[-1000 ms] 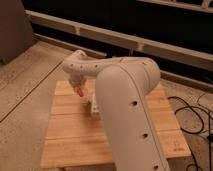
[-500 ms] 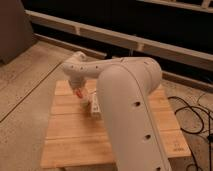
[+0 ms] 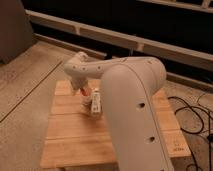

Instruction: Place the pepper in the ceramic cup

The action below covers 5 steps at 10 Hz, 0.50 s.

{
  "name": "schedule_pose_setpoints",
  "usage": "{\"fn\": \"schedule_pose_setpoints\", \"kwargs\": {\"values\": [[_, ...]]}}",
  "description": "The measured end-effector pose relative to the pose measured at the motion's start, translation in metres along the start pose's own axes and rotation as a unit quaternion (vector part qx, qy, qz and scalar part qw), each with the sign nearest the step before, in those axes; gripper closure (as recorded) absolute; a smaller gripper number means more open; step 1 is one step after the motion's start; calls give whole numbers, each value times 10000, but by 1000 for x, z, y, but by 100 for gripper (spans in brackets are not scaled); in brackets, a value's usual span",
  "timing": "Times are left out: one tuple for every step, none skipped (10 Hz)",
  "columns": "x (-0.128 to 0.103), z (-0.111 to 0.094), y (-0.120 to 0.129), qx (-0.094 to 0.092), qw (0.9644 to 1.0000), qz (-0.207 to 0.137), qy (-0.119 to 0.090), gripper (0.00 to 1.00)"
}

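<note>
Gripper point(image 3: 86, 94) low over wooden table point(image 3: 70, 140) w/ pepper point(image 3: 85, 92) at its tip, not clamped on it; ceramic cup not visible, hidden behind arm.

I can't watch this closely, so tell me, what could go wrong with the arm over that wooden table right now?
The arm hides much of the wooden table, and no cup shows, so aiming may be off. The gripper, over the table's middle, sits right by a pale bottle-like object and could knock it. A reddish bit, perhaps the pepper, might slip.

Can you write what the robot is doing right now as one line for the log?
hand: low over table, under the arm | pepper: red bit at the hand | bottle: lying beside hand | cup: hidden
</note>
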<state>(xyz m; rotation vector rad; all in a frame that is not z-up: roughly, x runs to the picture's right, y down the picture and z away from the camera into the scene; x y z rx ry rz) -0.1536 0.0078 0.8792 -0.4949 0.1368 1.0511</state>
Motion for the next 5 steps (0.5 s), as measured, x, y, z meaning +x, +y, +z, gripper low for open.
{"fn": "schedule_pose_setpoints", "kwargs": {"values": [[-1, -2, -1, 1, 10000, 12, -34, 30], [-2, -5, -1, 6, 10000, 13, -62, 30], [-4, -8, -1, 20, 10000, -1, -96, 30], [-5, -10, -1, 35, 9999, -19, -102, 30], [-5, -10, 0, 41, 9999, -38, -105, 30]]}}
